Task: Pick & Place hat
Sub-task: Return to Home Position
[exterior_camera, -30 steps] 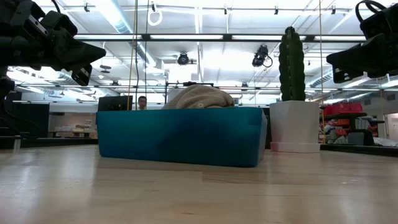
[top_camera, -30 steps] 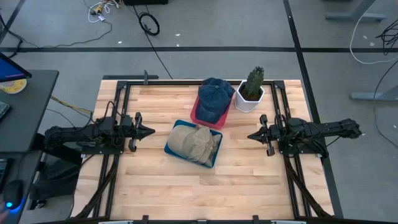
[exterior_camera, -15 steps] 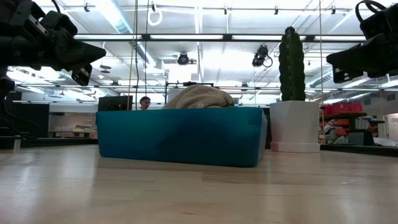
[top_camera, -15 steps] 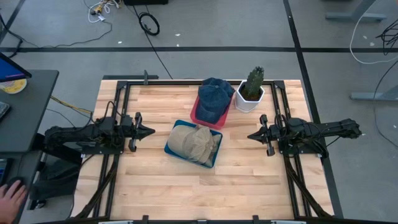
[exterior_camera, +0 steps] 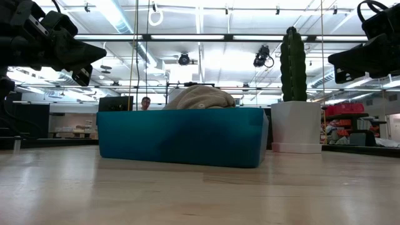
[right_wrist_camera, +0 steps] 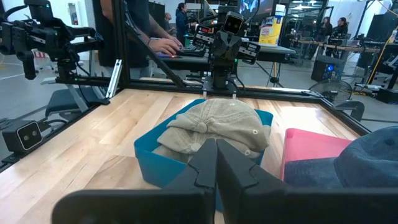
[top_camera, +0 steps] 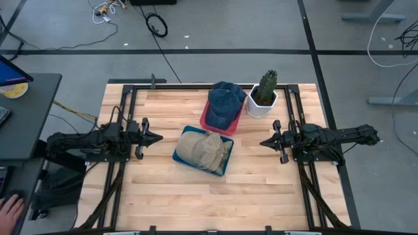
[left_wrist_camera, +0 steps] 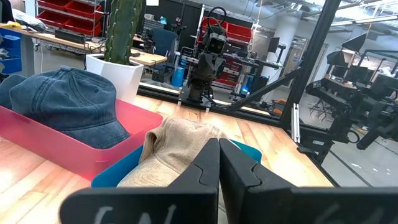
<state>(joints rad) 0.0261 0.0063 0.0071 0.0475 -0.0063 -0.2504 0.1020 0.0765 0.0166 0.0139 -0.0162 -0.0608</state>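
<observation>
A tan cap [top_camera: 206,149] lies in a blue bin [top_camera: 185,158] at the table's middle; it also shows as a tan cap [right_wrist_camera: 217,127] in the right wrist view and a tan cap [left_wrist_camera: 177,152] in the left wrist view. A denim cap [top_camera: 225,101] rests in a pink tray [top_camera: 206,122] behind it. My left gripper [top_camera: 159,138] hovers shut to the left of the bin, above the table. My right gripper [top_camera: 262,142] hovers shut to the bin's right. Neither touches anything.
A potted cactus in a white pot [top_camera: 264,97] stands at the far edge, right of the pink tray. Bare wood lies in front of the bin toward the near edge. A person's hand [top_camera: 9,210] shows off the table at lower left; people stand at a desk [right_wrist_camera: 140,31] beyond.
</observation>
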